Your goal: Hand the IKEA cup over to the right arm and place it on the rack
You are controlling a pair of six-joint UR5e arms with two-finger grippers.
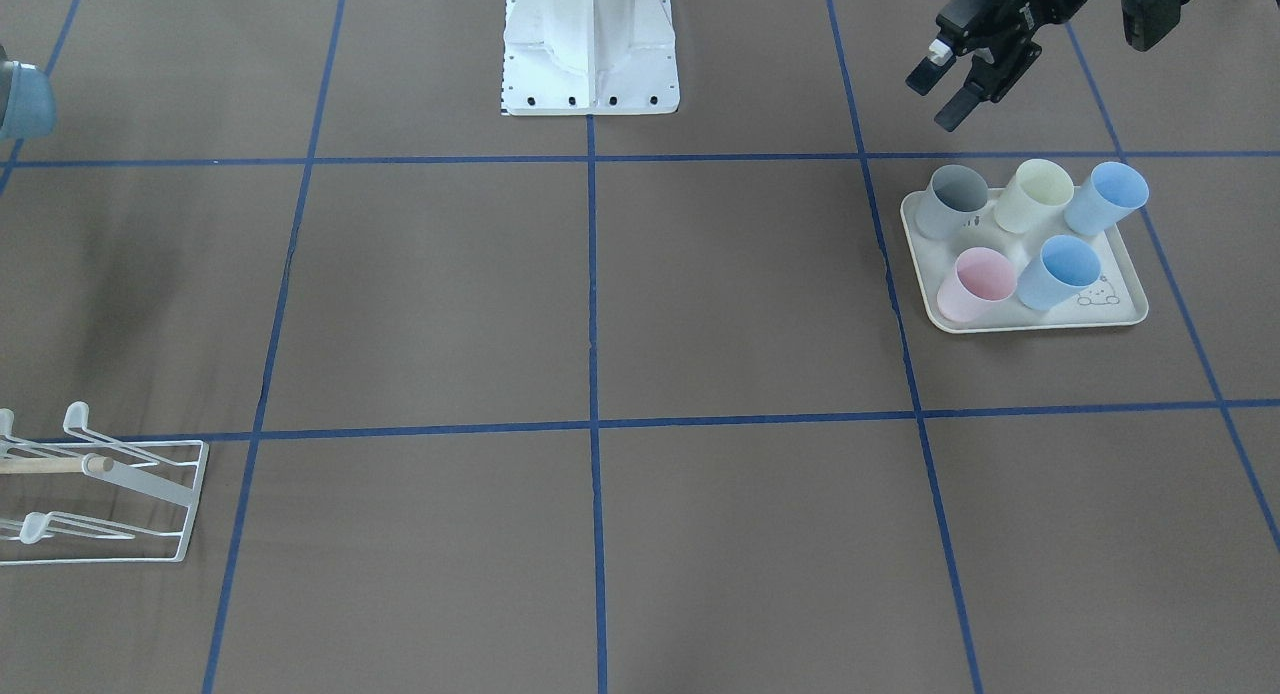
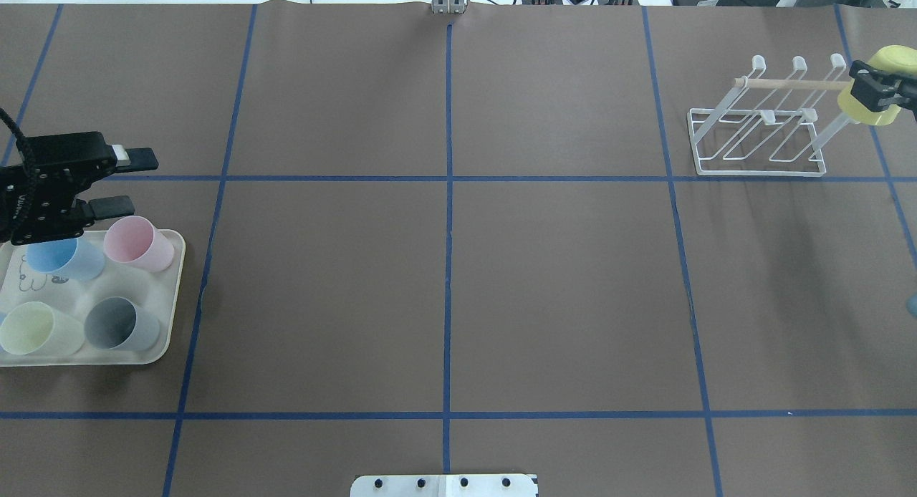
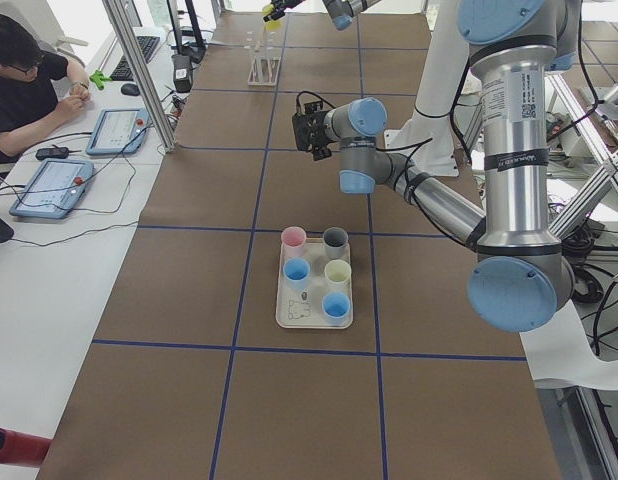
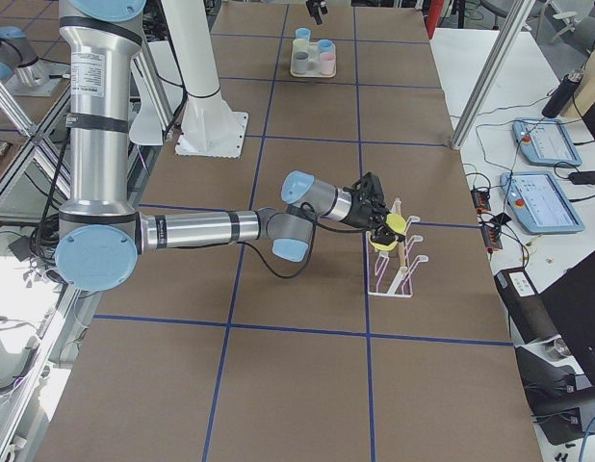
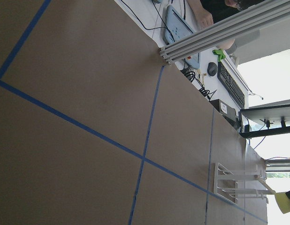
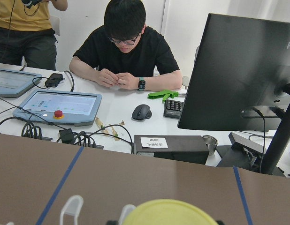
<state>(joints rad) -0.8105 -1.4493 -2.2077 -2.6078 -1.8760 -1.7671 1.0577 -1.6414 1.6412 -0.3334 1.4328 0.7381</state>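
Note:
A yellow-green IKEA cup (image 2: 890, 57) is in my right gripper (image 2: 875, 90), which is shut on it at the right end of the white wire rack (image 2: 758, 140), level with the wooden dowel. Whether the cup touches a prong I cannot tell. The side view shows the cup (image 4: 395, 229) held over the rack (image 4: 399, 271). In the right wrist view the cup (image 6: 168, 213) fills the bottom edge. My left gripper (image 2: 127, 181) stands open and empty above the far edge of the cream tray (image 2: 170, 304); the front view shows the same left gripper (image 1: 945, 96) with its fingers apart.
The tray (image 1: 1120, 309) holds a pink cup (image 1: 975, 282), two blue cups (image 1: 1062, 270), a grey cup (image 1: 951, 200) and a pale yellow cup (image 1: 1035, 194). The robot base (image 1: 590, 44) sits mid-table. People and tablets sit past the table's far edge (image 6: 131, 56).

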